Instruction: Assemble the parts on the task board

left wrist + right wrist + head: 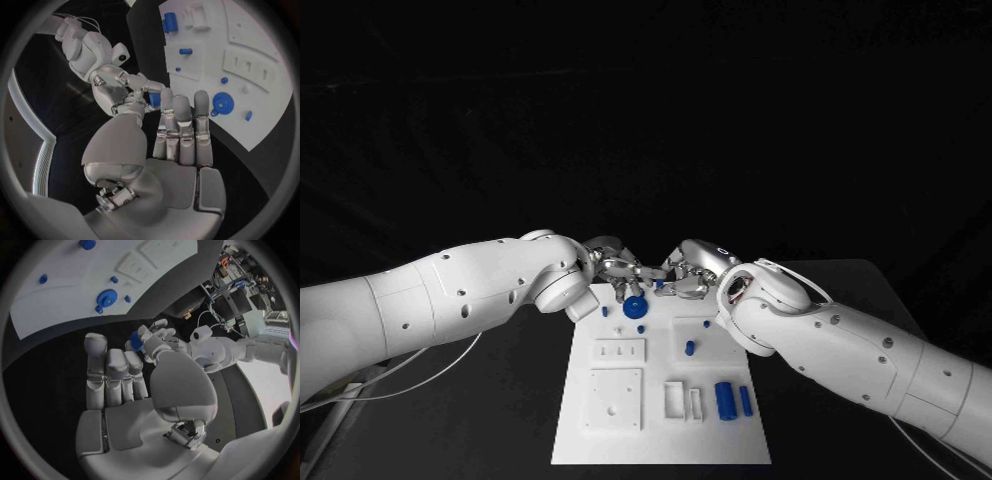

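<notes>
Over the far end of the white task board [661, 440], my left hand [610, 262] and right hand [687, 270] meet fingertip to fingertip. A small blue part [154, 100] is pinched between them. The left wrist view shows it by my left hand's [175, 145] thumb and fingertip, with a finger of the right hand [115, 87] on it. The right wrist view shows the same blue part [135, 340] between the right hand's [125, 390] thumb and the left hand's [159, 335] fingers. A blue gear [633, 306] lies on the board just below the hands.
Small blue pegs [688, 347] dot the board's middle. Two blue cylinders [724, 398] stand beside white blocks [675, 398] at the near right. White plates [617, 398] sit at the near left. Black table lies on both sides of the board.
</notes>
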